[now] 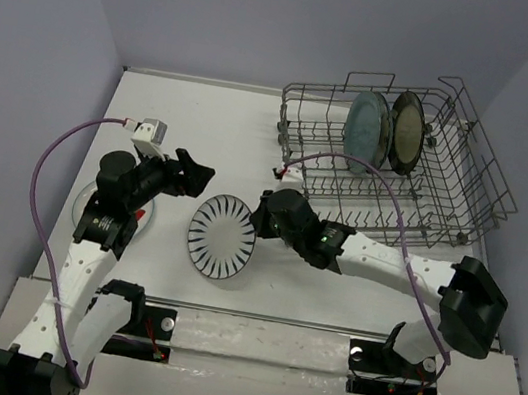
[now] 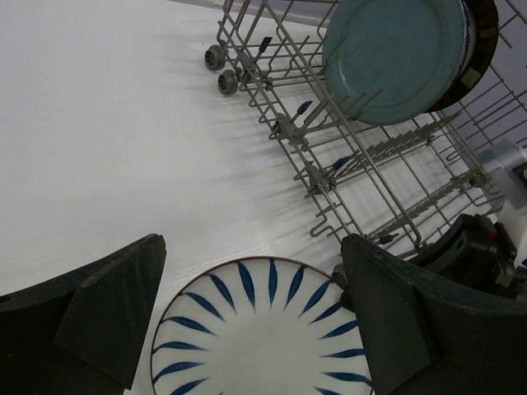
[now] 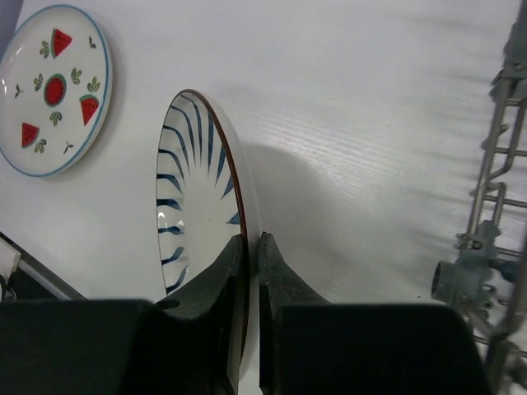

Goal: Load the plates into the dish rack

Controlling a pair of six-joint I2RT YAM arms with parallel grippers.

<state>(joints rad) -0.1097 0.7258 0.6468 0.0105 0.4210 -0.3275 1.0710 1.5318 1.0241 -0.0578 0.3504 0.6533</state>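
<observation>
**Striped plate pinched at its rim, left of the dish rack**

Top view: I see the right gripper [image 1: 264, 218] reaching left across the counter [image 1: 215, 128], its fingers pressed together on the rim of the white plate with dark radial stripes [image 1: 222, 238]. This striped plate is tilted rather than flat and sits left of the dish rack [image 1: 478, 142], apart from it and outside its wires. Whether its lower edge touches the counter I cannot tell.

The rack stands at the far right of the counter. Two plates stand upright on edge between its tines, side by side: the teal plate [image 1: 366, 132] to the left and the brown-rimmed tan plate [image 1: 407, 132] to the right.

The left gripper [image 1: 192, 173] hangs near the striped plate, up and to its left, with its fingers spread and nothing between them.

Right wrist view: both fingers [image 3: 222, 271] close on the striped plate's [image 3: 193, 189] edge, one on each face, and I see the plate nearly edge-on. The white plate with red watermelon marks [image 3: 53, 90] lies flat on the counter beyond it, well apart. A corner of the rack [image 3: 494, 189] shows at the right edge.

Left wrist view: the spread fingers [image 2: 107, 313] frame the striped plate [image 2: 263, 337] below. The rack [image 2: 329, 164] lies beyond, with the teal plate [image 2: 395, 58] in front of the tan one [image 2: 486, 33].
</observation>
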